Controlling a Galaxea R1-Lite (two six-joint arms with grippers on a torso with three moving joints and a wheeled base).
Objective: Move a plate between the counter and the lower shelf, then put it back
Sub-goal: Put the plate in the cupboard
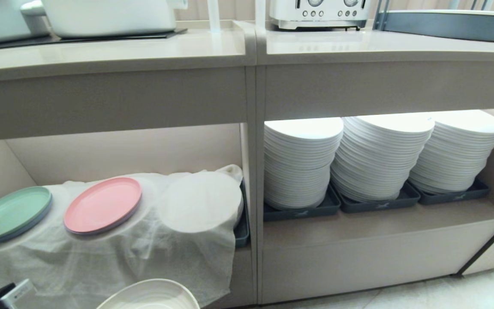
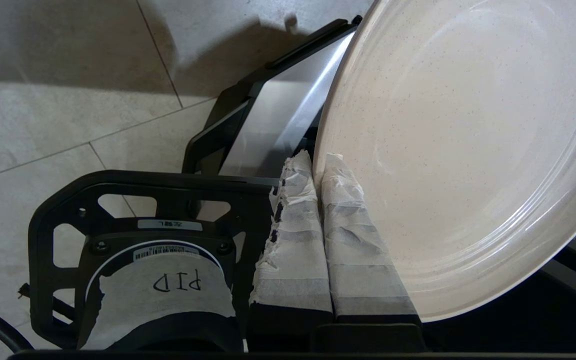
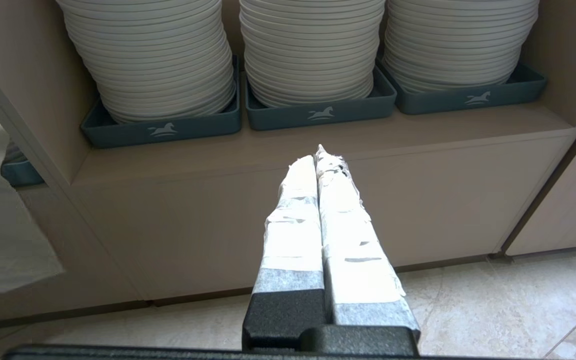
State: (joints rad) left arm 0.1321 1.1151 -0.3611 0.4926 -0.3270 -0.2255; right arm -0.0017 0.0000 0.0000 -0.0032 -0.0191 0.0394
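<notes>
While clamped, plate (image 2: pixel 458 150) rim (edge-on), left pincer (image 2: pixel 318 167).

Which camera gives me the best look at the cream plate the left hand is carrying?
The left wrist view: the plate fills much of it, tilted on edge, its rim pinched by the left hand. The head view catches only the plate's upper rim at the bottom edge, below the draped cloth. The right wrist view shows none of it.
</notes>
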